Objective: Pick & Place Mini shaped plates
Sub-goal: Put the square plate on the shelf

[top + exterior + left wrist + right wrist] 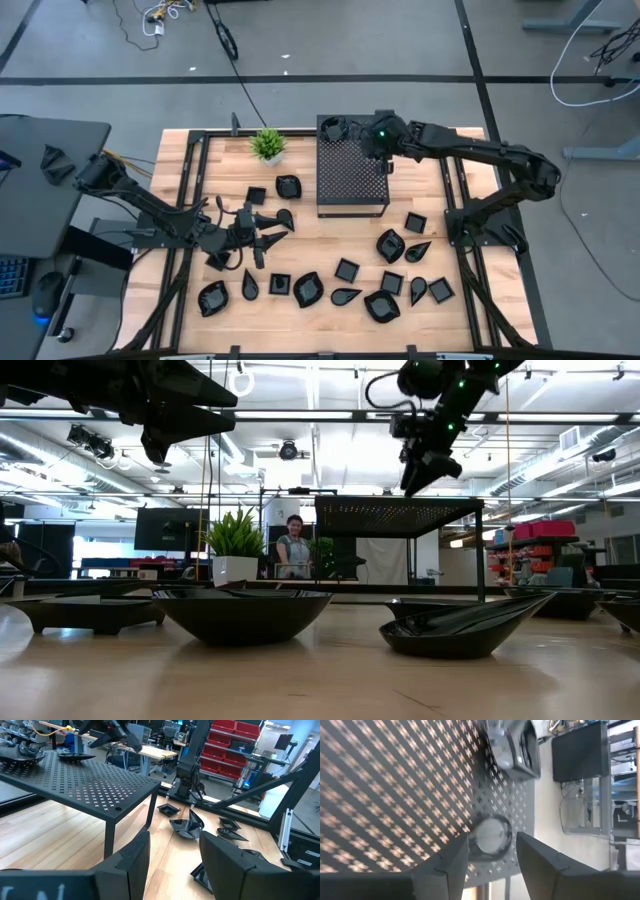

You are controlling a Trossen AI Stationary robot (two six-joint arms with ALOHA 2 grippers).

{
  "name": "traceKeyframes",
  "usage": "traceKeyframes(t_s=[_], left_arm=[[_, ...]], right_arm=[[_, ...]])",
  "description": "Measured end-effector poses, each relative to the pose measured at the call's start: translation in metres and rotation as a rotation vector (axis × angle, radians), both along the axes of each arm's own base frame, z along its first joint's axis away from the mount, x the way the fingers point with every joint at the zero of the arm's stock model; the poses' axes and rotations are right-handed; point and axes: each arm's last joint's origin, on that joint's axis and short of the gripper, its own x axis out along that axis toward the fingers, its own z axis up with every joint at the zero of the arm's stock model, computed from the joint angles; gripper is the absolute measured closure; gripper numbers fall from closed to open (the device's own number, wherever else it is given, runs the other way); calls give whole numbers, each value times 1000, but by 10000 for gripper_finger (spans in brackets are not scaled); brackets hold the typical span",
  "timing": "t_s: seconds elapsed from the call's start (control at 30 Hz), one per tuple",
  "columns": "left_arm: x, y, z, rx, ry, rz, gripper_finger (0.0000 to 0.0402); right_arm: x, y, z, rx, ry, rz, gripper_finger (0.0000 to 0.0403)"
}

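The right tool [384, 152] hangs over the far corner of the black perforated metal stand [352, 180], fingers parted with nothing between them. Directly beneath it, in its wrist view, sits a round glossy black dish [491, 836], and a square one [515, 747] rests nearby on the same top, so at least two plates appear already placed there. The left tool [262, 232] hovers well above the wooden bench [310, 232] beside the stand, fingers likewise apart and empty.

The remaining small glossy black plates [390, 282], in square, teardrop and leaf shapes, lie scattered across the near half of the bench, well apart from the stand.

Risks, as I judge them: the round dish lies close to the stand's edge, so a careless nudge from the right tool could tip it off. The plates' slick, shallow rims may slip out of a pinch. The small green potted plant [268, 146] stands just beside the stand and could be clipped.
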Motion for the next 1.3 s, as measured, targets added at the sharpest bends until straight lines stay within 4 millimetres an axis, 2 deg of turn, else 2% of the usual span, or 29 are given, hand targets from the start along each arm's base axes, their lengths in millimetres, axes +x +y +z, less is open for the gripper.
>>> traceKeyframes(t_s=[0.1, 0.2, 0.4, 0.6, 0.73, 0.87, 0.97, 1.07, 1.17, 1.3], left_arm=[[0, 0, 0, 0, 0, 0, 225], [0, 0, 0, 0, 0, 0, 225], [0, 0, 0, 0, 0, 0, 225], [0, 0, 0, -3, -5, 0, 225], [0, 0, 1, -5, -11, 0, 225], [0, 0, 1, -5, -11, -1, 225], [0, 0, 1, 2, -10, -1, 225], [0, 0, 1, 5, -10, -1, 225], [0, 0, 1, 5, -10, -1, 225], [0, 0, 1, 19, -6, -2, 225]], right_arm=[[2, 23, 9, 35, -76, 8, 234], [2, 54, 19, 85, -155, 41, 234], [-1, 136, 35, 245, -293, 237, 234], [-8, 222, 29, 363, -306, 426, 234], [-11, 264, 20, 458, -326, 474, 234], [-8, 302, 6, 594, -362, 452, 234], [-6, 321, -13, 657, -306, 426, 234], [-6, 329, -34, 666, -215, 355, 234], [0, 327, -52, 655, -164, 250, 234], [20, 311, -76, 635, -134, 85, 229]])
